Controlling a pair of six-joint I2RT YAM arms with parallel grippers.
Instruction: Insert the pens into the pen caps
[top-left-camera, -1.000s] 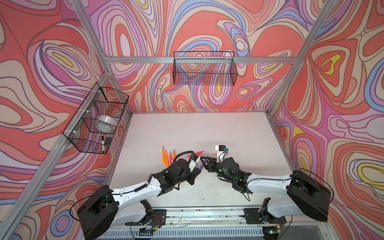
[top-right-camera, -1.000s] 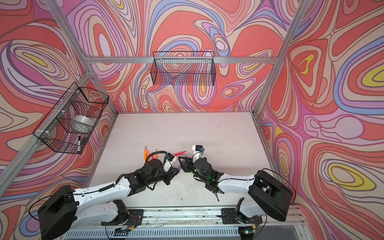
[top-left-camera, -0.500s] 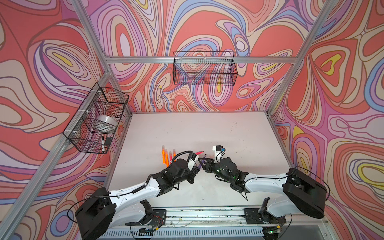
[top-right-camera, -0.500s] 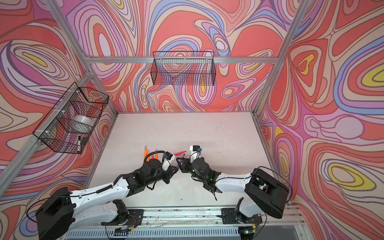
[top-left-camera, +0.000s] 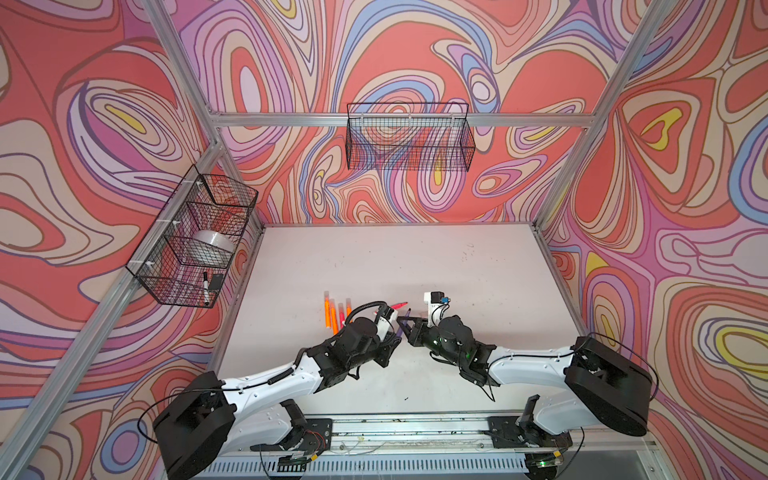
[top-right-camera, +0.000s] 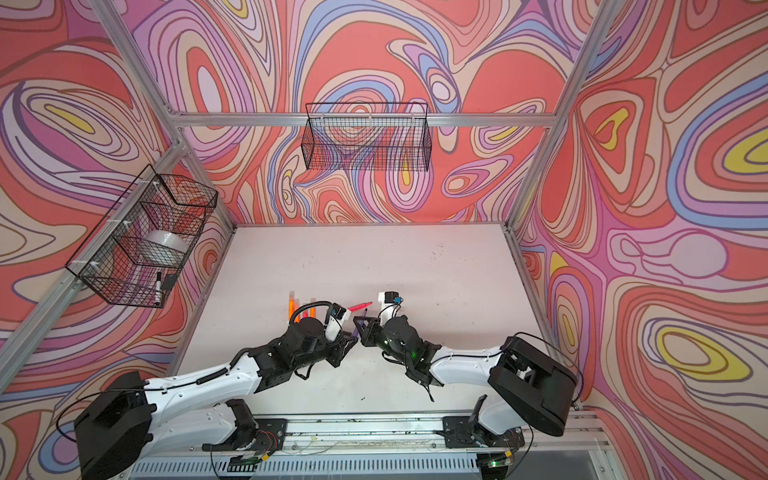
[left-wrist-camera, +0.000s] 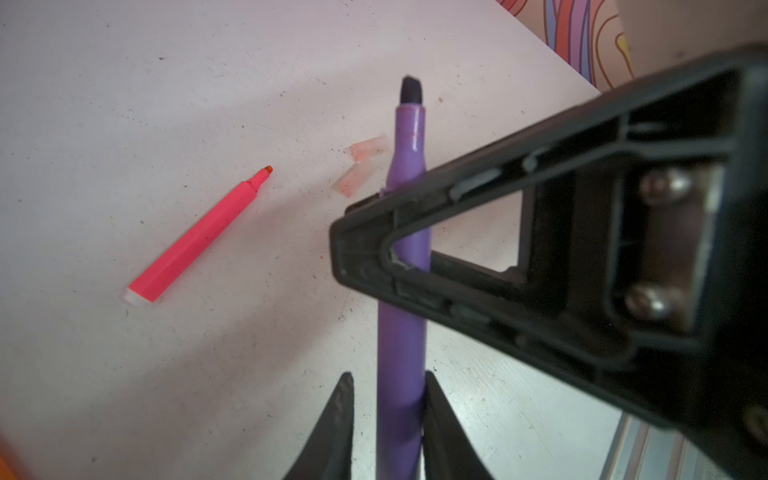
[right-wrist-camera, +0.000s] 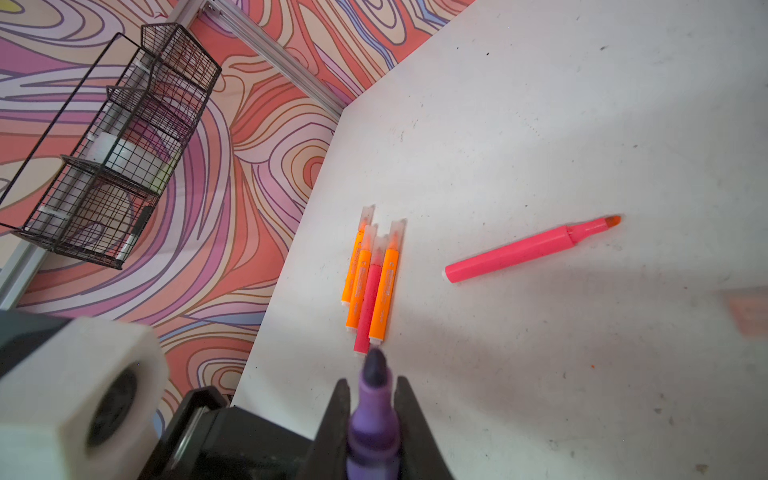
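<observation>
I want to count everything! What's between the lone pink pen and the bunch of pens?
Nothing. The right wrist view shows only bare table between the lone pink pen and the bunch.

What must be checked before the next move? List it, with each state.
1. Right gripper shut on purple pen: ok.
2. Left gripper clear of that pen: not ok; jaws open, pen between them.
3. Purple pen's nib bare: ok.
4. Caps in sight: ok; two lie loose on the table.
5. A cap held for insertion: not ok; neither gripper has one.
6. Pink pen out of the way: ok; it lies apart on the table.
</observation>
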